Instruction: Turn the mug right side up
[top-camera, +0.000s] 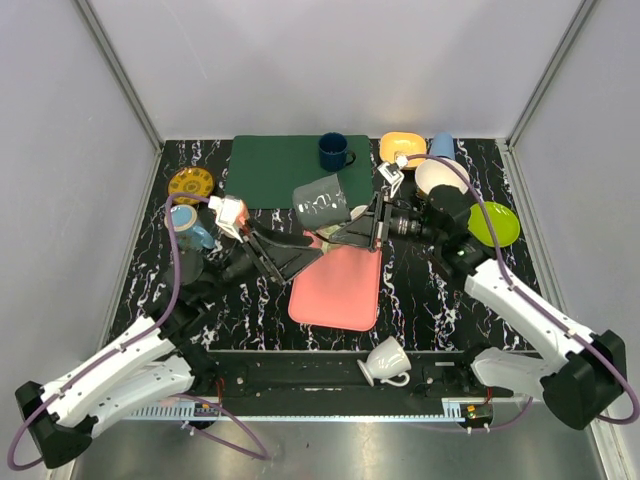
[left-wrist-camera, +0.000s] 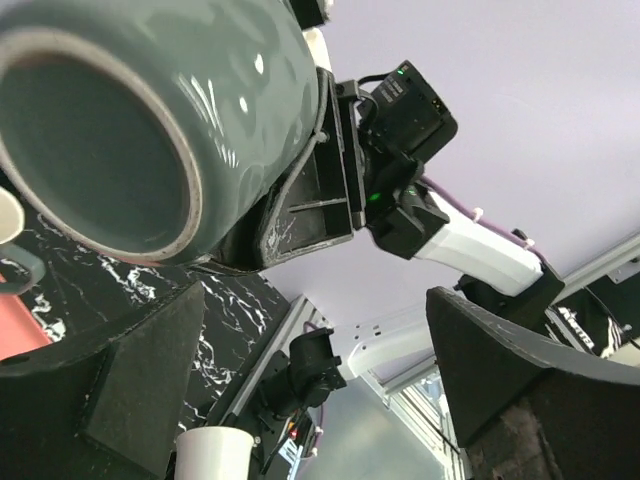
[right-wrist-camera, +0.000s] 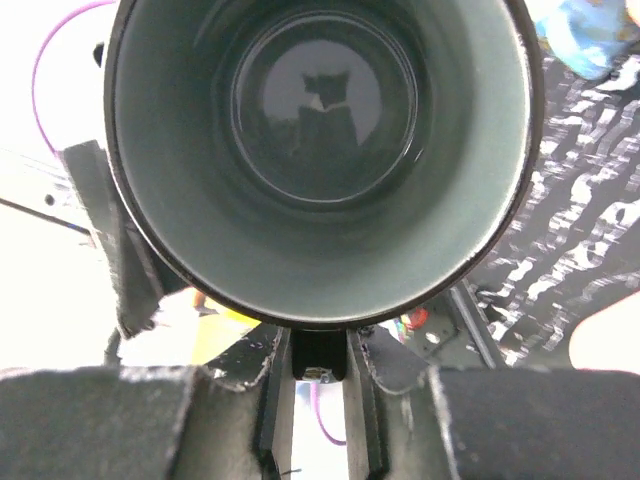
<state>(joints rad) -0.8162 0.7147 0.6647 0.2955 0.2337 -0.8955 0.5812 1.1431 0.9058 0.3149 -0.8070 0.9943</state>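
The grey mug (top-camera: 320, 200) hangs in the air over the middle of the table, tilted. My right gripper (top-camera: 361, 230) is shut on its dark handle (right-wrist-camera: 320, 352). In the right wrist view the mug's open mouth (right-wrist-camera: 320, 150) faces the camera and fills the frame, with the gripper (right-wrist-camera: 320, 350) clamped below the rim. My left gripper (top-camera: 308, 252) is open and empty, just below and left of the mug. In the left wrist view the mug (left-wrist-camera: 150, 120) is at upper left, base towards the camera, and the gripper (left-wrist-camera: 320, 370) stands wide apart beneath it.
A pink mat (top-camera: 338, 285) lies under the grippers and a green mat (top-camera: 270, 170) with a dark blue mug (top-camera: 333, 151) lies behind. A white cup (top-camera: 385, 362) lies on its side at the front rail. Bowls, a green plate (top-camera: 497, 222) and a light-blue mug (top-camera: 187, 228) flank the sides.
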